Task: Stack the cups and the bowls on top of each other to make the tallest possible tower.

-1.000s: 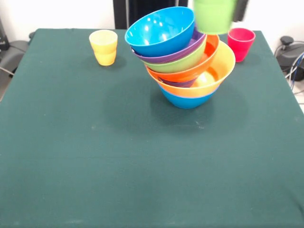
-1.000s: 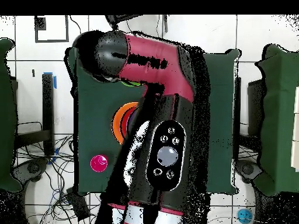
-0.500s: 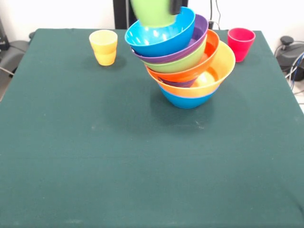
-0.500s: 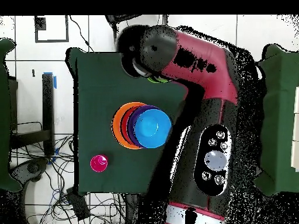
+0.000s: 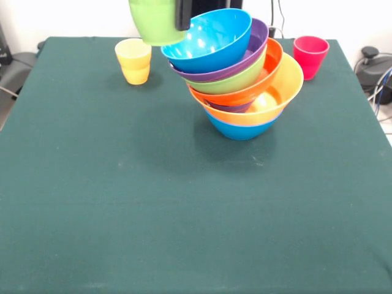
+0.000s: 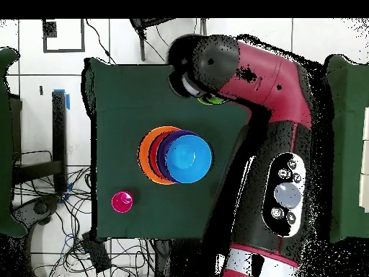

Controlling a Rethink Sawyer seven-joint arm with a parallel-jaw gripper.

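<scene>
The gripper [image 5: 177,12] holds the light green cup [image 5: 156,21] aloft by its rim, one dark finger visible against the cup's side, at about ten o'clock from the tower [image 5: 236,76]. The top blue bowl [image 5: 208,40] tilts steeply. The cup is likely light, stiff and slick, so a pinch across its wall suits it. The yellow cup [image 5: 133,60] and red-pink cup [image 5: 310,56] stand apart on the table [image 5: 184,214].
</scene>
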